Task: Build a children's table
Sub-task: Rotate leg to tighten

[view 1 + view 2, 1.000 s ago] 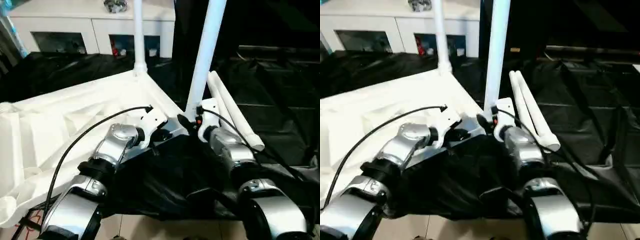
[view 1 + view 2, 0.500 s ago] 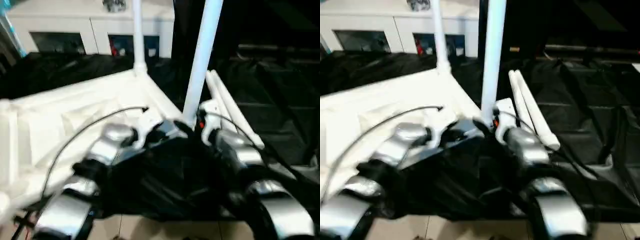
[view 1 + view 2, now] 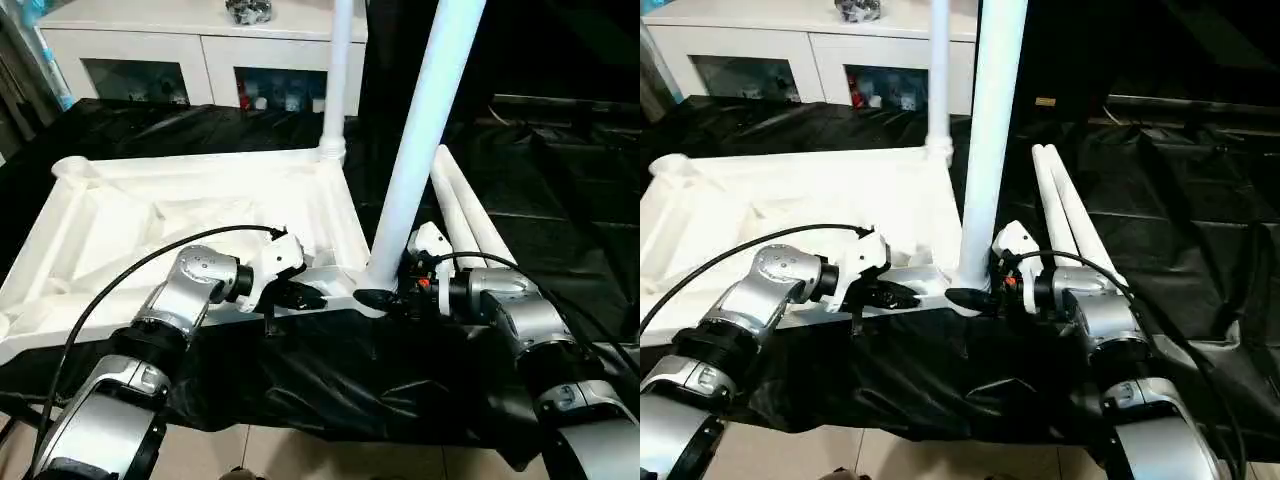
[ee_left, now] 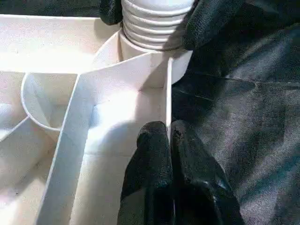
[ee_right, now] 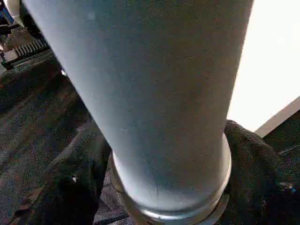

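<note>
White plastic tabletop (image 3: 180, 215) lies ribbed side up on the black sheet (image 3: 540, 190) in front of me. My left gripper (image 4: 169, 140) is pinched tight on its thin near rim wall. My right gripper (image 3: 385, 297) straddles the base of the upright leg (image 3: 425, 130) in the near corner socket, fingers (image 5: 79, 187) pressed to either side. Another leg (image 3: 338, 70) stands at the far corner; two spare legs (image 3: 470, 215) lie beside me.

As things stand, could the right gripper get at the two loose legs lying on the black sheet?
Probably yes: the loose legs lie uncovered just beyond the right gripper, but its fingers straddle the upright leg at the base, so it must back off first.
</note>
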Controlling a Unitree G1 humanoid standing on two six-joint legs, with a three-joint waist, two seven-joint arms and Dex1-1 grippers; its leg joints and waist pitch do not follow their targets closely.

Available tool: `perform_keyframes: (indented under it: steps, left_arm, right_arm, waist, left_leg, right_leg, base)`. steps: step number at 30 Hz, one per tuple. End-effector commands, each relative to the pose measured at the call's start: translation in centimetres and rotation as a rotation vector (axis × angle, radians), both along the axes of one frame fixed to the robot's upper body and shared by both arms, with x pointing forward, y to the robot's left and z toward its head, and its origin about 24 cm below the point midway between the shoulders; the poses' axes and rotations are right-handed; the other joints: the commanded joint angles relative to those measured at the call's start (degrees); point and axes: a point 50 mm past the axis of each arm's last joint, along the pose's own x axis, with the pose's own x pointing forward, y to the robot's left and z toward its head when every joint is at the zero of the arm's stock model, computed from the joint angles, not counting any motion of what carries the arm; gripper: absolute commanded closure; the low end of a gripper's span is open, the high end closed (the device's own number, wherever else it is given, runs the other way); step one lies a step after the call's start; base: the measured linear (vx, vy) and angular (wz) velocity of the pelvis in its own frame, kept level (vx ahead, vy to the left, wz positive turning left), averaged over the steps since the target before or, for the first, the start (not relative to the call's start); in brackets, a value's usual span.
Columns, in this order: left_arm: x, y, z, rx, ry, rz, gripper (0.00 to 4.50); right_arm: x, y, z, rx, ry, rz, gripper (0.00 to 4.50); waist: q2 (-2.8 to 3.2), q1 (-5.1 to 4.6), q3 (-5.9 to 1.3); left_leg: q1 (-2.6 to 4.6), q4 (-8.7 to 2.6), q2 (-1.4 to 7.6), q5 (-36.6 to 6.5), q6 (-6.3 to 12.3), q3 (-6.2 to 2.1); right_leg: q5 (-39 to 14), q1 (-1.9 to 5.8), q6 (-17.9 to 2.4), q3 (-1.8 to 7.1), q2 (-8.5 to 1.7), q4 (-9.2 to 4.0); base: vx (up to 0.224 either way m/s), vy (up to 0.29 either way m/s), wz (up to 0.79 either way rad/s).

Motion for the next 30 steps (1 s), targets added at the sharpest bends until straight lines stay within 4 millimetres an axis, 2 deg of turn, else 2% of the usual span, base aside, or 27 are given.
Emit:
perform_keyframes:
  steps: [1,4,7,10,11,12,13,14,15,16,18,19,20,21,22,24,26,28,30]
  left_arm:
    - [0.5,-0.6,0.8,-0.027,-0.034,0.007,4.5]
    - [0.5,-0.6,0.7,-0.03,-0.035,0.008,4.5]
    - [0.6,-1.0,0.7,-0.042,-0.048,0.036,4.5]
    - [0.9,-1.7,0.7,-0.059,-0.066,0.092,4.5]
    - [1.2,-2.3,0.8,-0.062,-0.079,0.131,4.5]
    - [1.3,-2.5,0.8,-0.064,-0.081,0.142,4.5]
    - [1.5,-3.0,0.9,-0.076,-0.084,0.173,4.5]
    - [1.6,-3.4,0.9,-0.088,-0.083,0.19,4.5]
    - [1.8,-4.1,1.1,-0.112,-0.081,0.226,4.5]
    - [1.8,-4.1,1.1,-0.112,-0.081,0.226,4.5]
    - [2.2,-5.3,1.3,-0.121,-0.094,0.271,4.5]
    - [2.2,-5.3,1.3,-0.121,-0.094,0.271,4.5]
    - [2.3,-6.5,1.5,-0.125,-0.107,0.289,4.5]
    - [2.3,-6.9,1.5,-0.125,-0.112,0.289,4.5]
    - [2.2,-7.3,1.6,-0.119,-0.122,0.28,4.5]
    - [2.1,-7.7,1.5,-0.118,-0.126,0.263,4.5]
    - [2.0,-7.8,1.5,-0.118,-0.125,0.257,4.5]
    - [1.9,-7.7,1.4,-0.116,-0.122,0.246,4.5]
    - [1.5,-6.8,1.2,-0.108,-0.116,0.203,4.5]
  right_arm:
    - [-1.2,2.2,-0.6,0.038,0.054,0.137,1.31]
    - [-1.4,2.4,-0.7,0.038,0.062,0.133,1.51]
    - [-1.1,2.6,-1.1,0.038,0.06,0.056,1.65]
    - [-0.1,3.0,-1.7,0.002,0.042,-0.1,1.69]
    - [0.5,3.2,-2.2,-0.028,0.036,-0.214,1.71]
    - [0.7,3.3,-2.3,-0.033,0.036,-0.24,1.71]
    - [1.1,3.6,-2.5,-0.046,0.037,-0.328,1.71]
    - [1.4,3.8,-2.6,-0.047,0.041,-0.378,1.71]
    - [1.8,4.2,-2.7,-0.039,0.055,-0.464,1.72]
    - [1.8,4.2,-2.7,-0.039,0.055,-0.464,1.72]
    - [2.4,4.9,-2.9,-0.033,0.087,-0.624,1.72]
    - [2.4,4.9,-2.9,-0.033,0.087,-0.624,1.72]
    - [2.8,5.8,-2.9,-0.021,0.085,-0.713,1.72]
    - [2.8,6.2,-2.8,-0.009,0.077,-0.717,1.72]
    - [2.8,6.5,-2.7,-0.001,0.069,-0.709,1.72]
    - [2.8,7.0,-2.7,0.011,0.068,-0.684,1.18]
    - [2.8,7.1,-2.4,0.034,0.07,-0.669,1.01]
    - [2.9,7.0,-2.1,0.058,0.069,-0.655,0.94]
    - [3.3,5.8,-1.7,0.025,0.008,-0.636,0.84]
  waist:
    - [0.11,0.02,-3.77]
    - [0.08,0.01,-3.83]
    - [0.1,0.0,-3.81]
    - [0.23,-0.51,-3.6]
    - [0.16,-0.62,-3.58]
    - [0.12,-1.14,-3.46]
    - [0.12,-1.14,-3.46]
    - [0.17,-1.8,-3.32]
    - [0.18,-1.9,-3.41]
    - [0.17,-2.17,-3.3]
    - [0.27,-2.17,-3.38]
    - [0.27,-2.17,-3.38]
    - [0.23,-2.21,-3.57]
    - [0.32,-2.21,-3.51]
    - [0.25,-2.18,-3.6]
    - [0.25,-2.03,-3.64]
    - [0.22,-1.97,-3.74]
    - [0.24,-1.95,-3.73]
    - [0.2,-1.89,-3.69]
  left_leg:
    - [0.78,-3.82,1.54,-15.87,2.27,-0.17]
    - [0.63,-3.82,1.54,-15.25,2.36,-0.19]
    - [0.73,-3.79,1.54,-15.58,2.13,-0.15]
    - [0.91,-3.94,1.38,-17.46,0.9,-0.32]
    - [0.91,-3.96,1.34,-17.79,0.56,-0.39]
    - [0.89,-4.05,1.15,-18.97,-0.23,-0.6]
    - [0.89,-4.05,1.15,-18.97,-0.23,-0.6]
    - [1.0,-4.01,1.1,-19.96,-0.69,-0.71]
    - [1.1,-4.0,1.08,-20.31,-0.68,-0.7]
    - [1.25,-3.91,0.96,-21.16,-0.6,-0.69]
    - [1.2,-3.9,0.94,-20.41,-0.21,-0.66]
    - [1.2,-3.9,0.94,-20.41,-0.21,-0.66]
    - [1.0,-3.94,1.03,-19.72,-0.26,-0.65]
    - [1.15,-3.95,1.04,-19.82,-0.35,-0.63]
    - [1.18,-3.89,0.96,-20.03,-0.2,-0.59]
    - [0.79,-3.93,0.97,-19.07,0.53,-0.52]
    - [0.65,-3.91,0.98,-17.88,1.28,-0.41]
    - [0.63,-3.9,0.98,-17.81,1.67,-0.38]
    - [0.69,-3.91,1.02,-18.05,1.79,-0.39]
  right_leg:
    - [-15.79,2.82,-13.57,2.5,-2.77,-4.13]
    - [-14.63,2.9,-13.73,2.49,-2.8,-3.92]
    - [-15.28,2.78,-13.69,2.53,-2.86,-4.04]
    - [-19.32,2.46,-12.64,2.52,-2.98,-4.46]
    - [-20.28,2.46,-12.35,2.5,-3.01,-4.51]
    - [-22.98,2.47,-11.37,2.35,-2.97,-4.81]
    - [-22.98,2.47,-11.37,2.35,-2.97,-4.81]
    - [-24.85,2.19,-11.03,2.36,-3.01,-5.04]
    - [-25.5,2.22,-10.65,2.29,-2.97,-5.15]
    - [-27.04,1.93,-10.05,2.27,-2.91,-5.42]
    - [-26.93,1.82,-9.52,2.37,-2.93,-5.65]
    - [-26.93,1.82,-9.52,2.37,-2.93,-5.65]
    - [-25.31,1.99,-9.75,2.37,-2.96,-5.4]
    - [-24.9,1.76,-9.9,2.38,-2.89,-5.44]
    - [-24.23,1.88,-10.14,2.3,-2.84,-5.43]
    - [-21.65,2.19,-10.69,2.37,-2.79,-5.18]
    - [-18.52,2.4,-11.67,2.44,-2.71,-4.77]
    - [-17.99,2.52,-12.06,2.43,-2.71,-4.69]
    - [-18.78,2.49,-12.04,2.43,-2.82,-4.78]
  base:
    - [0.0,0.0,0.0]
    - [0.0,0.0,0.0]
    - [0.0,0.0,0.0]
    - [0.0,0.0,0.0]
    - [0.0,0.0,0.0]
    - [0.0,0.0,0.0]
    - [0.0,0.0,0.0]
    - [0.0,0.0,0.0]
    - [0.0,0.0,0.0]
    - [0.0,0.0,0.0]
    - [0.0,0.0,0.0]
    - [0.0,0.0,0.0]
    - [0.0,0.0,0.0]
    - [0.0,0.0,0.0]
    - [0.0,0.0,0.0]
    - [0.0,0.0,0.0]
    - [0.0,0.0,0.0]
    - [0.0,0.0,0.0]
    - [0.0,0.0,0.0]
